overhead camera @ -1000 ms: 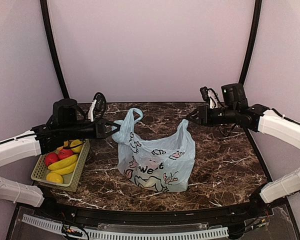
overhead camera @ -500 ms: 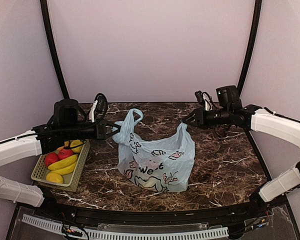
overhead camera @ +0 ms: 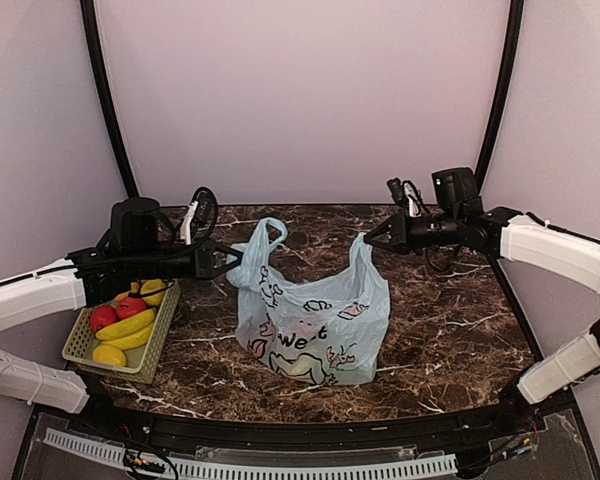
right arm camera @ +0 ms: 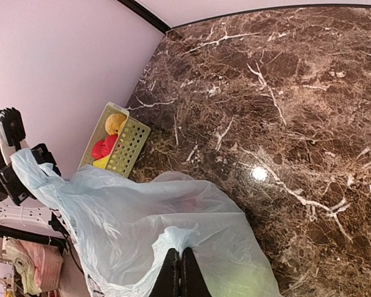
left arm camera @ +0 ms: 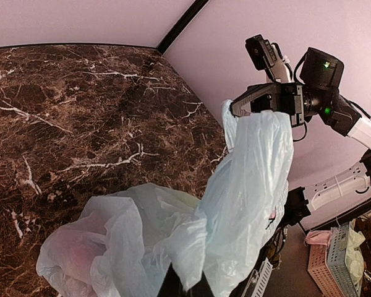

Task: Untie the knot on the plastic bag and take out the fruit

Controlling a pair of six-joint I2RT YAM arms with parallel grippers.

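The pale blue-green plastic bag stands on the marble table, its two handles apart; I see no knot. My left gripper is shut on the bag's left handle, held up at the left. My right gripper is shut on the right handle, pulled up to the right. In the left wrist view the bag bunches over my left gripper. In the right wrist view my right gripper pinches a fold of the bag. A green glow and a reddish shade show through the plastic; the fruit is otherwise hidden.
A pale green perforated basket with red apples and yellow bananas sits at the table's left edge, under my left arm. It also shows in the right wrist view. Curved black frame bars rise at the back corners.
My right gripper has moved slightly left and closed on the right handle. My left gripper has stayed still with the left handle. The bag's mouth stands a little taller.
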